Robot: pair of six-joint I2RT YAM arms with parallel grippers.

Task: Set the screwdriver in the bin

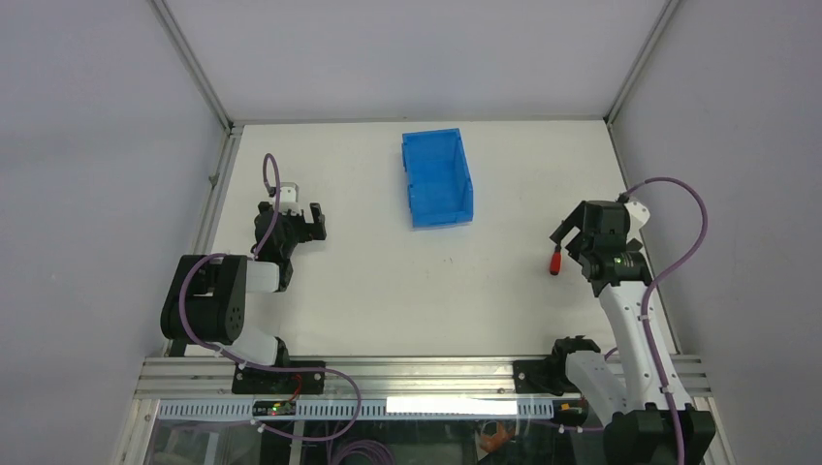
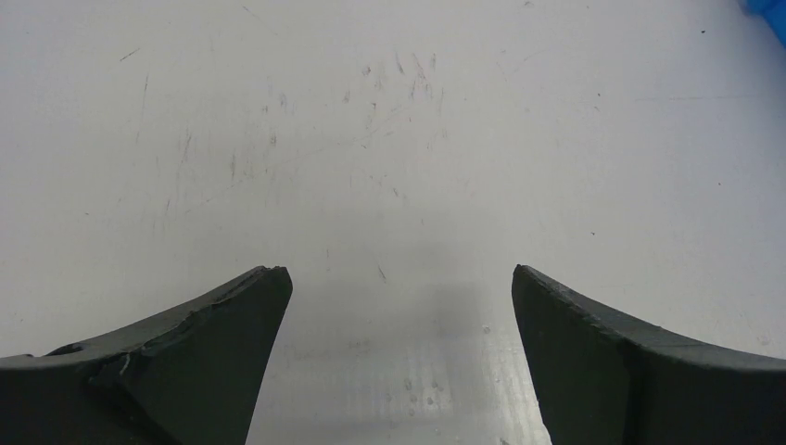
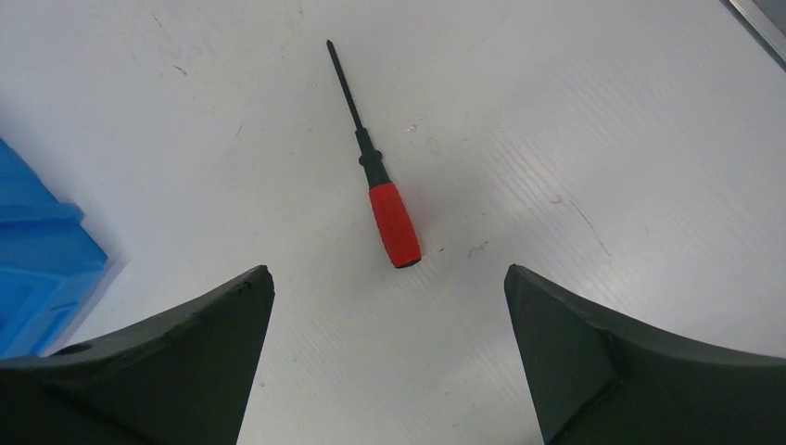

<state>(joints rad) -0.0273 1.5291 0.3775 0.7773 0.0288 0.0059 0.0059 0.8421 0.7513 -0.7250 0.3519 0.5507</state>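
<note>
The screwdriver (image 3: 393,222), red handle and thin dark shaft, lies flat on the white table just ahead of my right gripper's open jaws, shaft pointing away. In the top view only its red handle (image 1: 556,262) shows, partly under the right gripper (image 1: 572,235), which hovers over it, open and empty. The blue bin (image 1: 437,177) stands at the back centre of the table, its low end toward the arms; its corner shows at the left of the right wrist view (image 3: 37,269). My left gripper (image 1: 302,221) is open and empty over bare table (image 2: 399,273), left of the bin.
Grey walls and metal frame rails (image 1: 218,184) bound the table on the left, back and right. A purple cable (image 1: 679,242) loops beside the right arm. A sliver of blue bin (image 2: 774,14) shows at the top right of the left wrist view.
</note>
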